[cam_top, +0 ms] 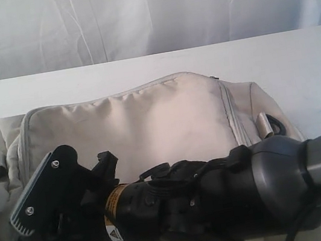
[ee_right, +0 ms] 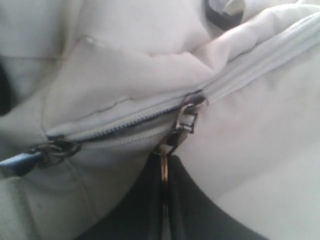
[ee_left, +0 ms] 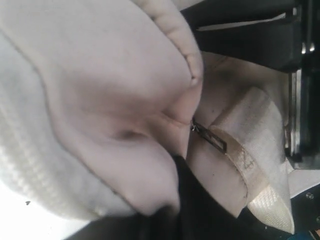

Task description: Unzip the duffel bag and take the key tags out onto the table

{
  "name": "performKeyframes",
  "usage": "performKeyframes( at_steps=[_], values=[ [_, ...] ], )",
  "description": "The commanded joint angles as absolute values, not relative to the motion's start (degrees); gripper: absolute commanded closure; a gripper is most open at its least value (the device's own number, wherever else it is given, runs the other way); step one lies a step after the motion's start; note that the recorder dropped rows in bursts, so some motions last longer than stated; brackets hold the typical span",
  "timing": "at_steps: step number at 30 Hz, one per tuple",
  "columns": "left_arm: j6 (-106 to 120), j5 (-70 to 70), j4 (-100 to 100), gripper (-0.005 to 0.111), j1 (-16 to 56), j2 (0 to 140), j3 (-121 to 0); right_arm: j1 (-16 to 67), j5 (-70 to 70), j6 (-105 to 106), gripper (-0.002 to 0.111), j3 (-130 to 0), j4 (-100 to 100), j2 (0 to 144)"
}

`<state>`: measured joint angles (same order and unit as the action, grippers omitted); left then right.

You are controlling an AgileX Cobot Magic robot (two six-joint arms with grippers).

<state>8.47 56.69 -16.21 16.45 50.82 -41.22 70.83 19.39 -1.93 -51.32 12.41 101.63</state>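
The right gripper [ee_right: 163, 187] is clenched on the thin metal zipper pull [ee_right: 164, 162]. It is a small, slick tab that could slip free, so I judge it best pinched flat close to the slider [ee_right: 184, 120] and drawn along the zip line, since the limp, light cloth of the duffel bag [cam_top: 148, 122] on the table [cam_top: 304, 61] will bunch and drag unless braced. The right arm [cam_top: 279, 178] reaches low and nearly level across the bag's near side to its left end. The left gripper [ee_left: 200, 220] is nearly shut on the fabric, and the key tags are out of sight, presumably inside.
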Motion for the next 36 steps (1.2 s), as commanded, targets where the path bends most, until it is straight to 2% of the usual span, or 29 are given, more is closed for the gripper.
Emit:
performKeyframes(
  at_steps=[1, 13, 22, 29, 36],
  values=[
    [9.4, 59.3, -17.5, 0.107, 16.4, 50.0, -41.3, 70.8, 19.4, 2.4, 0.108, -51.6, 12.4, 99.5],
    [9.7, 63.6, -17.5, 0.107, 16.4, 50.0, -41.3, 67.3, 21.1, 11.8, 0.108, -53.2, 5.2, 97.2],
    [10.5, 64.7, -17.5, 0.107, 16.4, 50.0, -41.3, 59.9, 20.5, 15.2, 0.108, -65.4, 4.8, 99.6],
    [10.8, 64.6, -17.5, 0.107, 16.4, 50.0, -41.3, 55.2, 20.7, 15.4, 0.108, -75.5, 4.8, 107.8],
    [10.8, 64.5, -17.5, 0.107, 16.4, 49.6, -41.3, 51.7, 20.9, 15.4, 0.108, -79.8, 4.7, 112.1]
  ],
)
